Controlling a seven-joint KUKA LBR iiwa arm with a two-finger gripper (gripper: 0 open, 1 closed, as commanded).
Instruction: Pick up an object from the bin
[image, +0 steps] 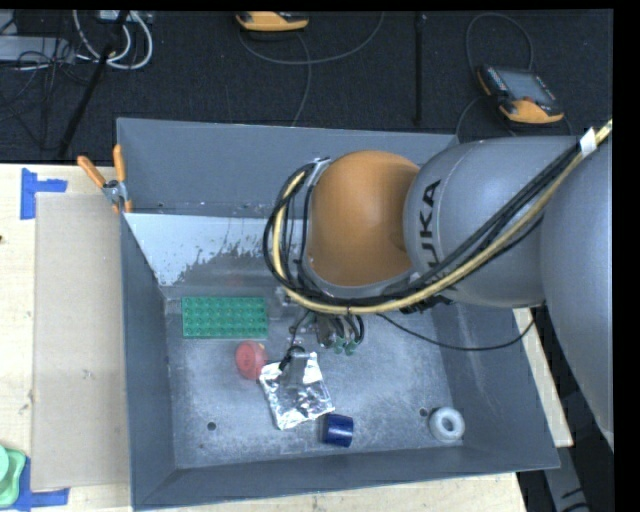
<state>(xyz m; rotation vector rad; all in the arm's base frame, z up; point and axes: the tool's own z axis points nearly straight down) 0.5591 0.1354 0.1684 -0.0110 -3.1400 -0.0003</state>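
Observation:
My gripper (296, 362) hangs below the orange dome near the middle of the bin, its tips right at the top of a crumpled silver foil wrapper (297, 398). A small red-pink lump (249, 359) lies just to the left of the fingers, touching the wrapper's edge. A green studded plate (225, 317) lies flat further up and to the left. A blue cap-like cylinder (336, 430) sits just below the wrapper on the right.
A white ring-shaped roll (446, 424) lies near the bin's lower right corner. The arm and its dome cover the upper middle and right of the bin. The bin's floor to the lower left is bare grey metal.

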